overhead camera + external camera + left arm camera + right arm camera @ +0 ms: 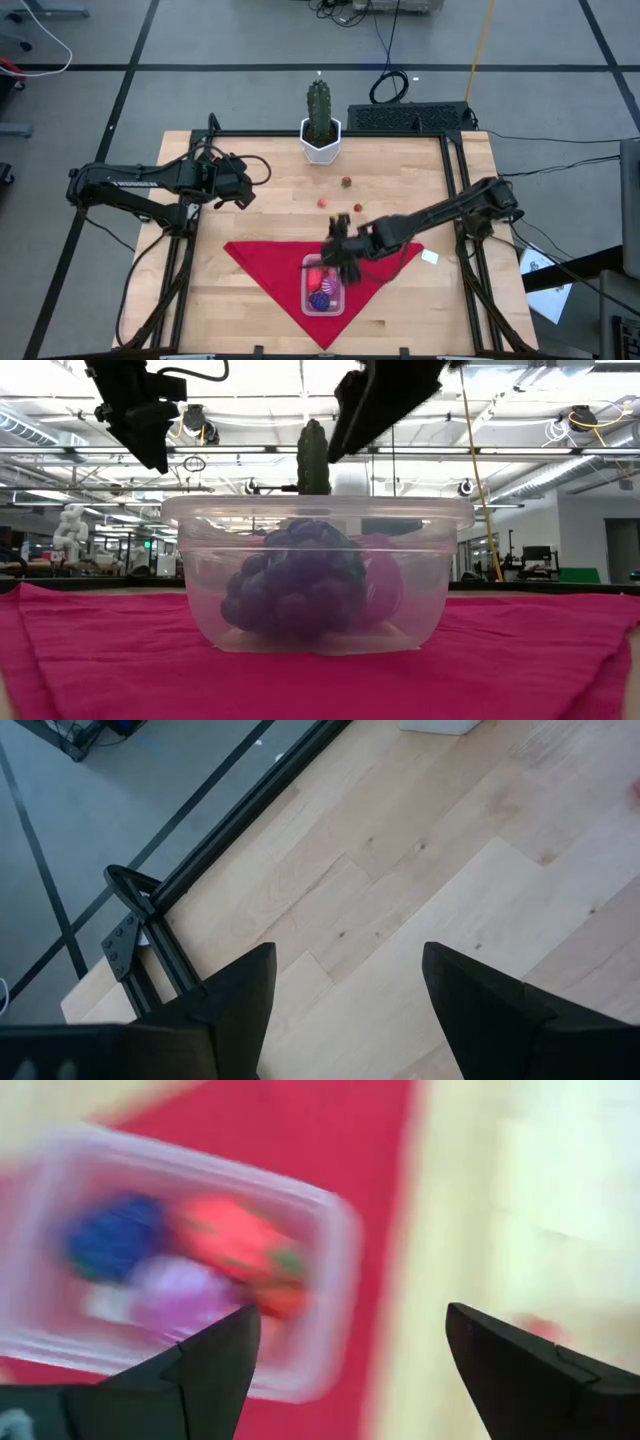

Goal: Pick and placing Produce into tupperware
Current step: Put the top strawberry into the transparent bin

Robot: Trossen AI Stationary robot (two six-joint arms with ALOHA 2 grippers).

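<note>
The clear tupperware (323,286) rests on a red cloth (262,262) near the table's near edge. It holds a dark purple piece (295,585), a pink-purple piece (180,1292) and a red piece (235,1240). Three small red produce pieces lie on bare wood farther back (347,182) (323,202) (358,208). My right gripper (338,243) (352,1312) hovers open and empty above the container's far end. My left gripper (243,186) (350,950) is open over bare wood at the table's left, holding nothing.
A tall green cactus in a white pot (320,128) stands at the middle of the far edge. A small white tag (430,256) lies right of the cloth. A black frame rail (215,840) borders the table. Bare wood lies between the cactus and the cloth.
</note>
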